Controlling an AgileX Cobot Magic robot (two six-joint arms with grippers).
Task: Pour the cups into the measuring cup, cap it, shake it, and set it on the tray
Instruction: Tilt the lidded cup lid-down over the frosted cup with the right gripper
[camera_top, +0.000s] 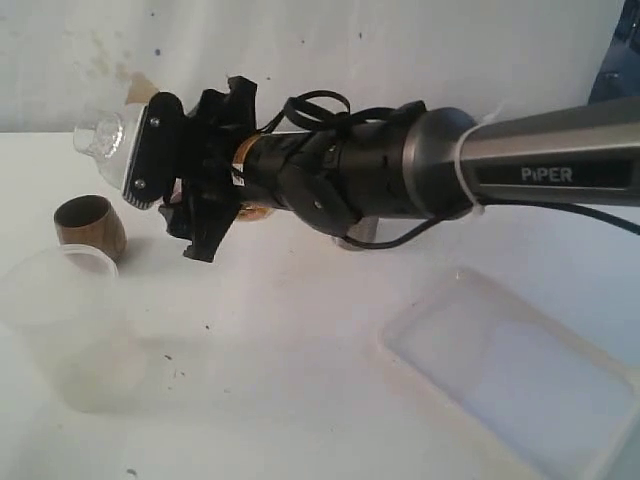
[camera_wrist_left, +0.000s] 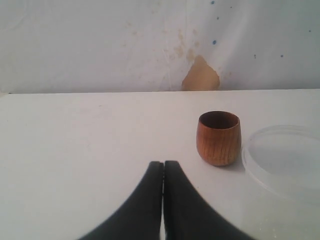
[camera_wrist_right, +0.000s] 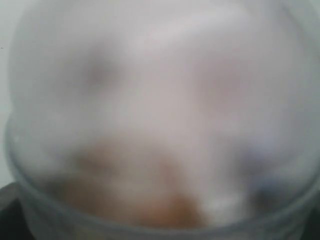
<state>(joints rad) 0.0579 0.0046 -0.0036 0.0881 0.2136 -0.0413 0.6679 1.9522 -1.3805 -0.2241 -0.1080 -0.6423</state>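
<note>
My right gripper (camera_top: 138, 150) reaches across to the back left, shut on the clear measuring cup (camera_top: 100, 135), which it holds above the table, turned roughly sideways. In the right wrist view the measuring cup (camera_wrist_right: 160, 125) fills the picture as a blur with a brownish patch low inside, and it hides the fingers. The brown wooden cup (camera_top: 90, 228) stands upright on the table below it, beside the frosted plastic cup (camera_top: 62, 320). My left gripper (camera_wrist_left: 163, 164) is shut on nothing, well above the table, short of the wooden cup (camera_wrist_left: 218, 137) and the frosted cup's rim (camera_wrist_left: 282, 155).
The white tray (camera_top: 520, 375) lies at the front right of the table. The right arm's long body (camera_top: 400, 165) spans the middle of the exterior view. A white wall with a tan stain (camera_wrist_left: 200, 76) stands behind the table.
</note>
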